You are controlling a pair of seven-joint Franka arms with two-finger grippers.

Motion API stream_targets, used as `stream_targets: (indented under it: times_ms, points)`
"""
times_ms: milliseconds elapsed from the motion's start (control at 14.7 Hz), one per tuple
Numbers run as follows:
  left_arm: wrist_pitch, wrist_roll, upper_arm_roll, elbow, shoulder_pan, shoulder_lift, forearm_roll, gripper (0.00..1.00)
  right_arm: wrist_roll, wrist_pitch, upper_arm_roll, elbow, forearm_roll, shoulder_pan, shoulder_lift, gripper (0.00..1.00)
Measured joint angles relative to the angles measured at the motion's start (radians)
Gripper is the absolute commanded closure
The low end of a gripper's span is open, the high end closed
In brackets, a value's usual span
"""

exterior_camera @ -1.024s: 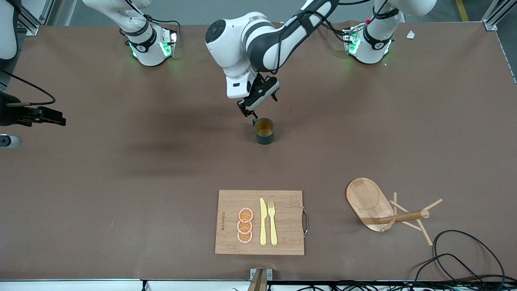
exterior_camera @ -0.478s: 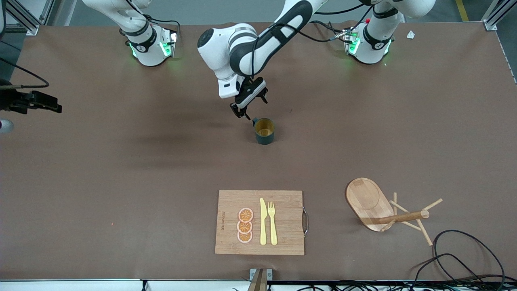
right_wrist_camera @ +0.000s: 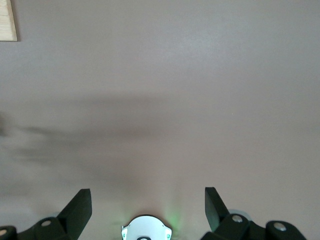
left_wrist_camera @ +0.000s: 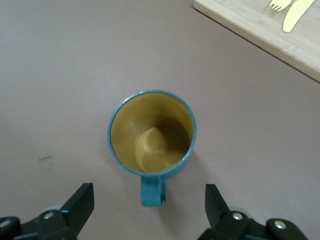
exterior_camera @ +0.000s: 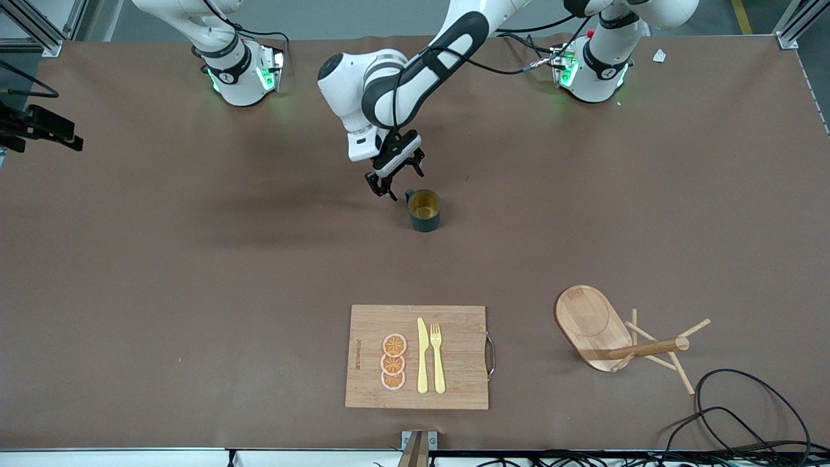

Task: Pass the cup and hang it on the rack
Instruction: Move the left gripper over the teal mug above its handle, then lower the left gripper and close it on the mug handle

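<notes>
The left claw (exterior_camera: pixel 394 179), fingers spread, hovers beside the upright cup (exterior_camera: pixel 425 210) on the bench (exterior_camera: pixel 194 272); the mug looks light, rigid, best pinched at its handle. The right claw (exterior_camera: pixel 48 126) waits, open.

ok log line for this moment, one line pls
left pincer: open, over table beside cup handle | right pincer: open, waiting at right arm's table end | cup: upright on table | rack: standing upright

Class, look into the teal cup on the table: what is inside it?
Nothing: the left wrist view shows the cup's bare yellow-orange inside and floor. The open left gripper hangs by its handle. No part is covered.
</notes>
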Motion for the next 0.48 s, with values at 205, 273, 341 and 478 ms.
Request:
stream_targets:
  times_ms: [205,273,341,478]
  points:
    - [0.006,-0.027,0.001,0.006,-0.021,0.034,0.009,0.08,0.000,-0.001,0.001,-0.005,0.000,0.000,-0.012,0.00]
    - [0.006,-0.030,0.003,0.008,-0.026,0.041,0.012,0.09,0.000,-0.001,0.001,-0.005,0.000,0.000,-0.013,0.00]
    - [0.007,-0.038,0.008,0.009,-0.031,0.045,0.021,0.09,0.000,-0.001,0.001,-0.005,0.000,0.000,-0.015,0.00]
    - [0.007,-0.067,0.027,0.012,-0.045,0.054,0.038,0.12,0.000,-0.001,0.001,-0.005,0.000,0.000,-0.023,0.00]
